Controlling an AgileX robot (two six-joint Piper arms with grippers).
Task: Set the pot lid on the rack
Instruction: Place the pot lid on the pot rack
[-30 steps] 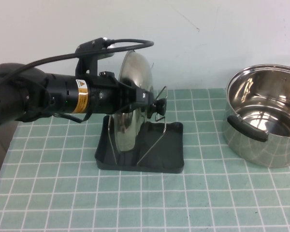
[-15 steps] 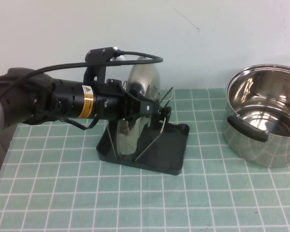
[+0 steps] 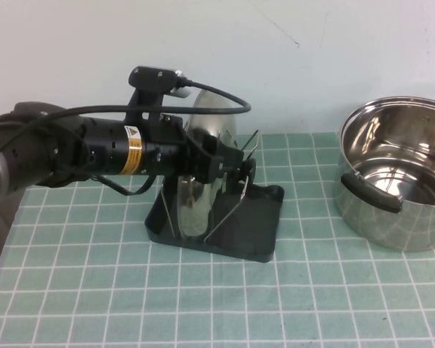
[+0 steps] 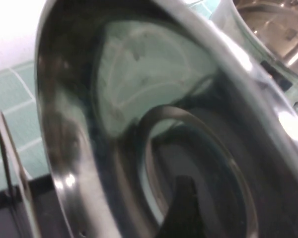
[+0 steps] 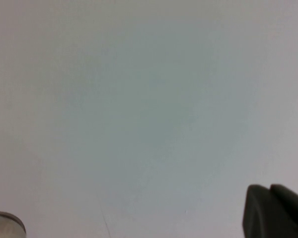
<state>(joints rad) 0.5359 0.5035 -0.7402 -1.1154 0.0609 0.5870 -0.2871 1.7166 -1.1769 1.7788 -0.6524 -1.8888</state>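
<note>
Standing on edge in the rack, the pot lid sits between the wire loops near desk centre, its black knob pointing toward three o'clock. We reach in from nine o'clock with our left gripper, fingers opening by that knob. Our left wrist view shows mostly the lid's shiny dome. Our right gripper shows as a dark corner; its fingers are shut. Steel pot sits well apart at three o'clock.
</note>
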